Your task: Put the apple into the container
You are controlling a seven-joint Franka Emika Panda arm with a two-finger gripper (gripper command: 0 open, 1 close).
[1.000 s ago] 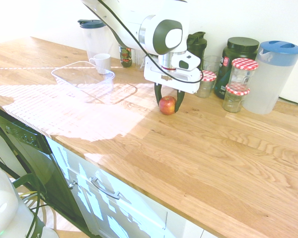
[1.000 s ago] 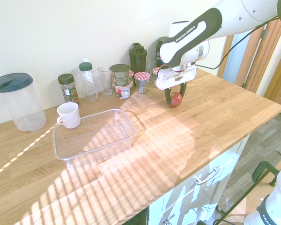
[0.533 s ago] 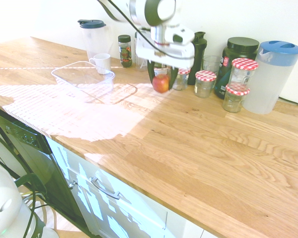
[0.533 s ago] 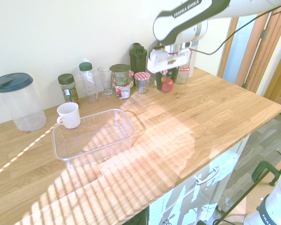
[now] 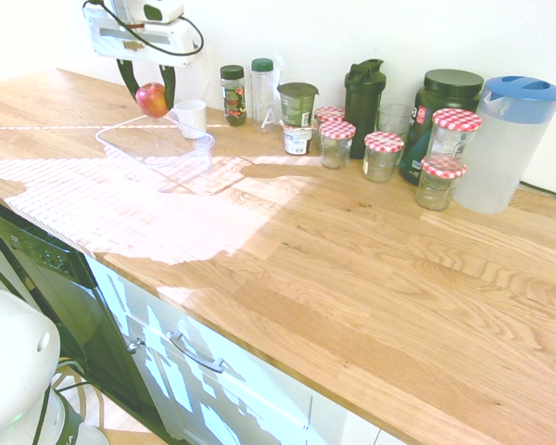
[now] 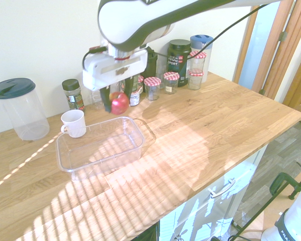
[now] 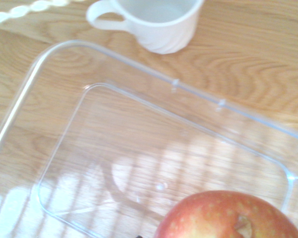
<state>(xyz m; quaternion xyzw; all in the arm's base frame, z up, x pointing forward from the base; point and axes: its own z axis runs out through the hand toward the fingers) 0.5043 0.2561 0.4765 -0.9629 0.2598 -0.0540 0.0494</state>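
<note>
First exterior view: the claw (image 5: 154, 93) pinches the apple (image 5: 152, 100) between its 2 dark fingers, up off the worktop (image 5: 352, 278). The apple is red with a yellowish patch. In the second exterior view it hangs above the level of the tub (image 6: 100, 163), near the tub's rim at the jar side, and nothing is in the tub.

The tub is clear, shallow and rectangular, with rounded corners, and stands on the worktop. In the wrist view the apple shows in front of the tub, its stem hollow toward the camera, and the white mug (image 7: 164, 25) stands just beside the tub, handle out.

Behind, along the wall (image 5: 352, 32), stand a spice jar (image 5: 233, 95) with a dark lid, a clear bottle (image 5: 263, 95) with a green lid, a green pot (image 5: 297, 104) on top of a white pot (image 5: 297, 140), a dark shaker (image 5: 362, 109) and a black tub of powder (image 6: 178, 63). 5 jars with red-checked lids (image 6: 152, 81) stand there too, 1 of them on top of another. At 1 end is the pitcher with the blue lid (image 5: 506, 144); at the other, a clear canister (image 6: 26, 110) with a dark lid. Sunlight falls in stripes over the wood and the tub.
</note>
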